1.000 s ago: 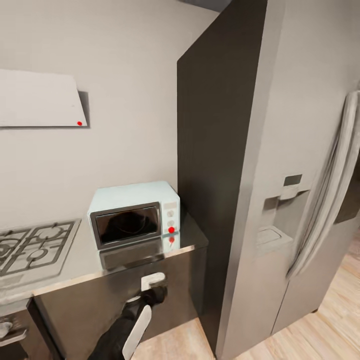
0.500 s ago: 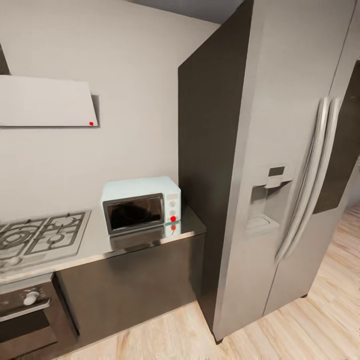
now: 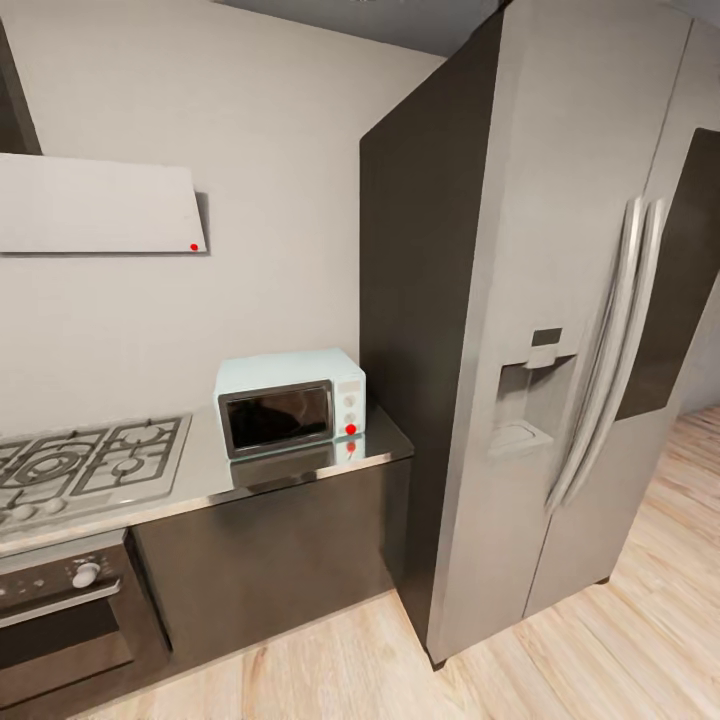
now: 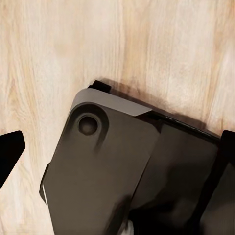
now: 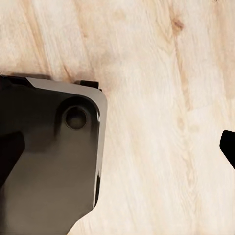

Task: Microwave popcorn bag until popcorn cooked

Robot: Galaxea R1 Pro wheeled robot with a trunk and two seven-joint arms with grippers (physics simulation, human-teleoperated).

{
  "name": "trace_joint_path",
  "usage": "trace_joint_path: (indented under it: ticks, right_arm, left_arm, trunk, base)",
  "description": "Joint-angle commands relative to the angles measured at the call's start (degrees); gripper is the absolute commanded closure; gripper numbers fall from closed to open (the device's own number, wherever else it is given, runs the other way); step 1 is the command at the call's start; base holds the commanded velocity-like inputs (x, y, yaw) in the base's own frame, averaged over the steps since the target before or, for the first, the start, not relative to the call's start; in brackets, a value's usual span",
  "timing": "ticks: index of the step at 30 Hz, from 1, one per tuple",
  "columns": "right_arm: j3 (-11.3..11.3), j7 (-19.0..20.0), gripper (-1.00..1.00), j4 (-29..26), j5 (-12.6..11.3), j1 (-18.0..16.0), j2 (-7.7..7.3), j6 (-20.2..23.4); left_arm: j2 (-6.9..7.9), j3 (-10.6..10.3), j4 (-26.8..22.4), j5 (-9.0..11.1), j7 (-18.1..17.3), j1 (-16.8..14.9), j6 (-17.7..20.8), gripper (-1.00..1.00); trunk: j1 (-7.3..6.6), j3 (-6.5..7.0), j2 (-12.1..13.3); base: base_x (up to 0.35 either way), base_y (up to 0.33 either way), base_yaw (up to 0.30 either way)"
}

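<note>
pale grey countertop carries microwave, door closed, beside fridge; end effector states: cannot tell.

We see a pale mint-blue boxy microwave with dark glossy glass on a smooth, mirror-like grey countertop. Beside it stands a brushed-metal fridge. The pale grained wood floor looks matt.
</note>
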Motion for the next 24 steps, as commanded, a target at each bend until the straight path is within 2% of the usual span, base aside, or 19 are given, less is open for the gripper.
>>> trace_joint_path:
  ticks: [1,6,24]
  right_arm:
    - [-0.5,-0.1,-1.00,0.1,0.7,0.0,0.04,-0.2]
    - [-0.5,-0.1,-1.00,0.1,0.3,0.0,-0.02,0.3]
    - [-0.4,-0.1,-1.00,0.1,0.5,0.0,-0.38,0.2]
  left_arm:
    - [-0.02,-0.5,0.0,0.5,0.2,0.0,-0.1,-1.00]
    - [-0.03,-0.5,0.0,0.5,0.2,0.0,-0.1,-1.00]
    - [0.06,-0.5,0.0,0.5,0.2,0.0,-0.1,-1.00]
  trunk:
    - [0.02,-0.02,0.0]
    - [0.02,-0.02,0.0]
    - [0.02,-0.02,0.0]
  base:
    - [0.000,0.000,0.000]
    - [0.000,0.000,0.058]
    - [0.000,0.000,0.264]
